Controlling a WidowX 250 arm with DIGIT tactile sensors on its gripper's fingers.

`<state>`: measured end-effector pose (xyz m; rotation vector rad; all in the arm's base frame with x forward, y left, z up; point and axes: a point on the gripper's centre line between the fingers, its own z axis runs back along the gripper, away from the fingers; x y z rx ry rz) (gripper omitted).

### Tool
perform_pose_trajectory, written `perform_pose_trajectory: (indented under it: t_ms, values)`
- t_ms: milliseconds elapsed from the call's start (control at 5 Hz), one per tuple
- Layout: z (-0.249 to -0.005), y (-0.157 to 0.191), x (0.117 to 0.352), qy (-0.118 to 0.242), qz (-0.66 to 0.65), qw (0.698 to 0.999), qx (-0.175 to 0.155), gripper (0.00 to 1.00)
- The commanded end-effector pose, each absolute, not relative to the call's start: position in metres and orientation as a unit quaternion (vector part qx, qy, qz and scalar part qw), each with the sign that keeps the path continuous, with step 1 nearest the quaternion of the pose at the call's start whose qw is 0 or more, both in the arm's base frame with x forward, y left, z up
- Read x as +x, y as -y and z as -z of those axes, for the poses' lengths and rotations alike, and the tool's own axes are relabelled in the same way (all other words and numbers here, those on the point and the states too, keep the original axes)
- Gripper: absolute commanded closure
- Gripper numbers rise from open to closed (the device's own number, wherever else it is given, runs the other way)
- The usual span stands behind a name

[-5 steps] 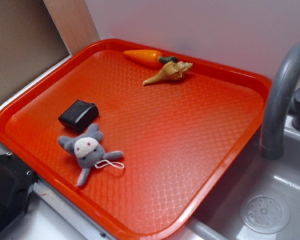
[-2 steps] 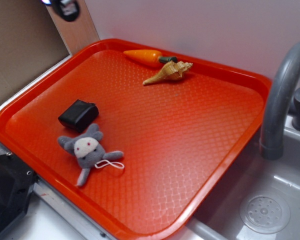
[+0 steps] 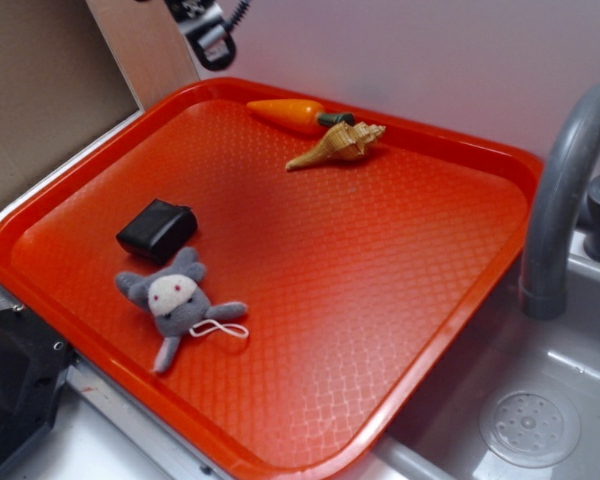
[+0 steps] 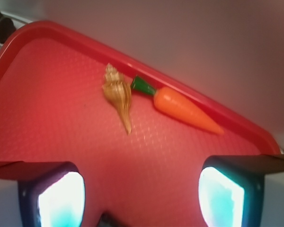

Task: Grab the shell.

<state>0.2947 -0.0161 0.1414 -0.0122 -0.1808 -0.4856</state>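
Note:
The tan spiral shell (image 3: 336,145) lies on the red tray (image 3: 380,330) near its far rim, its point aimed left. In the wrist view the shell (image 4: 119,96) is ahead of me, point toward the camera. An orange carrot (image 3: 290,113) with a green top lies just behind it, also seen as the carrot (image 4: 182,106) in the wrist view. My gripper (image 3: 208,38) hangs high over the tray's far left corner, well apart from the shell. Its fingers stand wide apart around bare tray, the gripper (image 4: 139,196) open and holding nothing.
A black block (image 3: 157,229) and a grey plush toy (image 3: 175,301) rest on the tray's left side. A grey faucet (image 3: 565,190) and sink (image 3: 530,420) stand to the right. A white wall runs behind the tray.
My gripper has come into view at the top left and moved right and down, toward the tray's far corner. Nothing on the tray has moved.

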Motion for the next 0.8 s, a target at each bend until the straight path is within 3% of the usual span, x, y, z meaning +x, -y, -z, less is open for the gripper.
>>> perform_pose_trajectory:
  t_ms: [0, 200, 600]
  values:
    - [-0.110, 0.047, 0.322, 0.113, 0.266, 0.957, -0.036, 0.00]
    - [-0.095, 0.056, 0.332, 0.109, 0.258, 0.959, -0.040, 0.00]
    - [-0.044, 0.075, 0.334, 0.070, 0.244, 0.967, -0.012, 0.00]
